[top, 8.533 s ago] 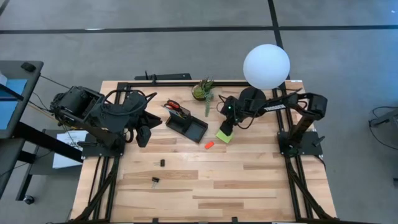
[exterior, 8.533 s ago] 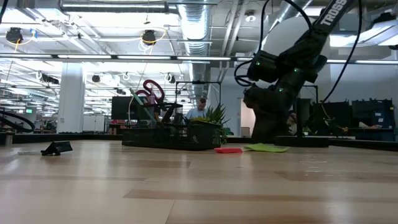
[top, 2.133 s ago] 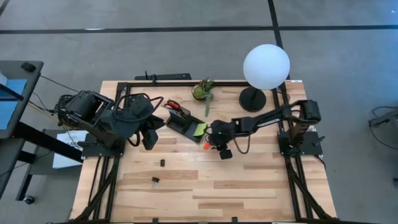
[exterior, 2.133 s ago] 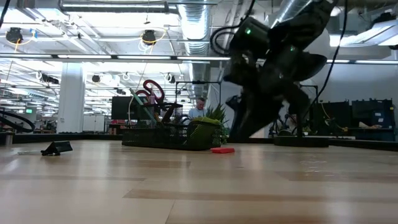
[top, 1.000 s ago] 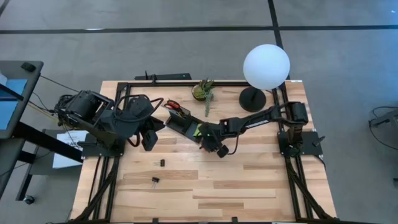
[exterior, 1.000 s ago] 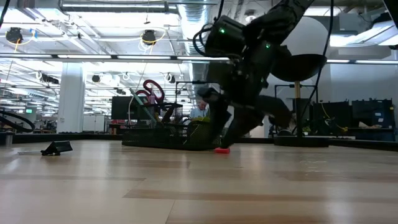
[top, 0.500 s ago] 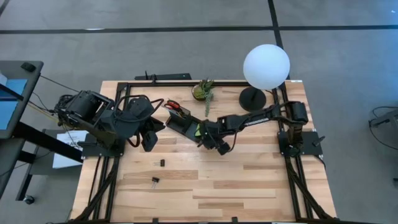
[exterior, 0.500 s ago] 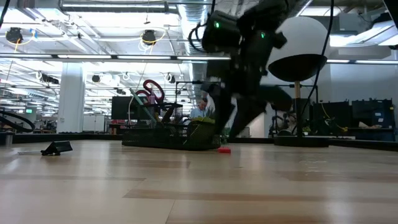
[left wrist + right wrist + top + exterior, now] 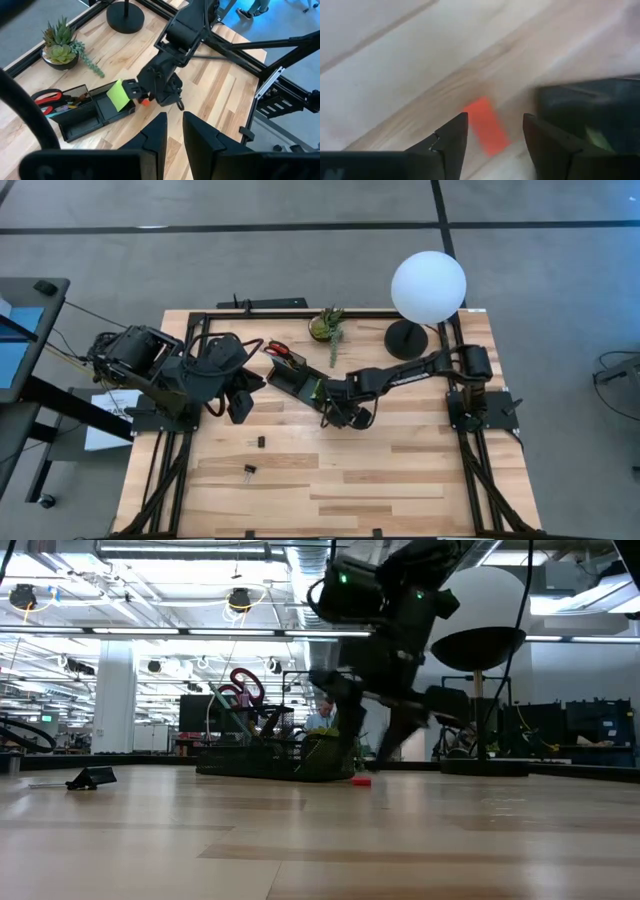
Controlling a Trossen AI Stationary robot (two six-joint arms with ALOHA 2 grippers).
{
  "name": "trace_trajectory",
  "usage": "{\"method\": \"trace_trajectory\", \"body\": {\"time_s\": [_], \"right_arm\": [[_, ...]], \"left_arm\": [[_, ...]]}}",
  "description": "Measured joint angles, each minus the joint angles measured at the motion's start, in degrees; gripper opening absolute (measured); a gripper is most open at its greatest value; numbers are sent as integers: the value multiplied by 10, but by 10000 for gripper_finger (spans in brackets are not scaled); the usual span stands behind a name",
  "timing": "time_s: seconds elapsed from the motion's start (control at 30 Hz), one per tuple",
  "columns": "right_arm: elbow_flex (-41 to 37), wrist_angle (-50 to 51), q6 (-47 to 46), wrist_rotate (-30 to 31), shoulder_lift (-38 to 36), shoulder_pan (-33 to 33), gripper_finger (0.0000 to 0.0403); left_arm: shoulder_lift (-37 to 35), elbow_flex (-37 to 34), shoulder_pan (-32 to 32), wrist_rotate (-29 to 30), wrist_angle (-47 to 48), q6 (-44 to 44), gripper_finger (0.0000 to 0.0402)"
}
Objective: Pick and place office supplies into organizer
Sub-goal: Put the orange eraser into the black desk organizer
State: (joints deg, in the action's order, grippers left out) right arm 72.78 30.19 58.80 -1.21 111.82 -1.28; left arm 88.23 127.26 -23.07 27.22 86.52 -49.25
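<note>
The small orange eraser [image 9: 487, 125] lies flat on the wood beside the black organizer [image 9: 292, 383]. My right gripper [image 9: 492, 135] hovers just above it, pointing steeply down and open, with one finger on either side and touching nothing; in the low view the eraser [image 9: 361, 781] lies below the spread fingers. A lime-green sticky pad [image 9: 118, 95] leans tilted in the organizer's low tray. Red-handled scissors [image 9: 47, 95] stand in its taller section. My left gripper [image 9: 175, 131] waits raised at the table's left, its fingers a narrow gap apart and holding nothing.
Two tiny black clips [image 9: 260, 442] [image 9: 249, 471] lie on the wood toward the near left. A small potted plant [image 9: 326, 326] and the lamp's round base [image 9: 406, 338], under its white globe [image 9: 428, 287], stand along the far edge. Bare wood lies to the near right.
My right gripper has come over to the eraser from where the sticky pad lay and rolled about its own axis, so that its fingers now show spread in the low view. The eraser has been turned.
</note>
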Motion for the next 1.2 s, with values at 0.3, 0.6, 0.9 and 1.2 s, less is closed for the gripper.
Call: {"method": "trace_trajectory", "body": {"time_s": [0.3, 0.6, 0.9, 1.2], "right_arm": [[1, 14, 56, 0, 31, 4, 191], [5, 34, 47, 17, 53, 5, 172], [5, 58, -37, -81, 54, 10, 51], [5, 47, -207, -98, 54, -1, 40]], "left_arm": [[0, 0, 0, 0, 0, 0, 56], [0, 0, 0, 1, 0, 0, 56], [0, 0, 0, 1, -2, 0, 56], [0, 0, 0, 1, -12, 0, 56]]}}
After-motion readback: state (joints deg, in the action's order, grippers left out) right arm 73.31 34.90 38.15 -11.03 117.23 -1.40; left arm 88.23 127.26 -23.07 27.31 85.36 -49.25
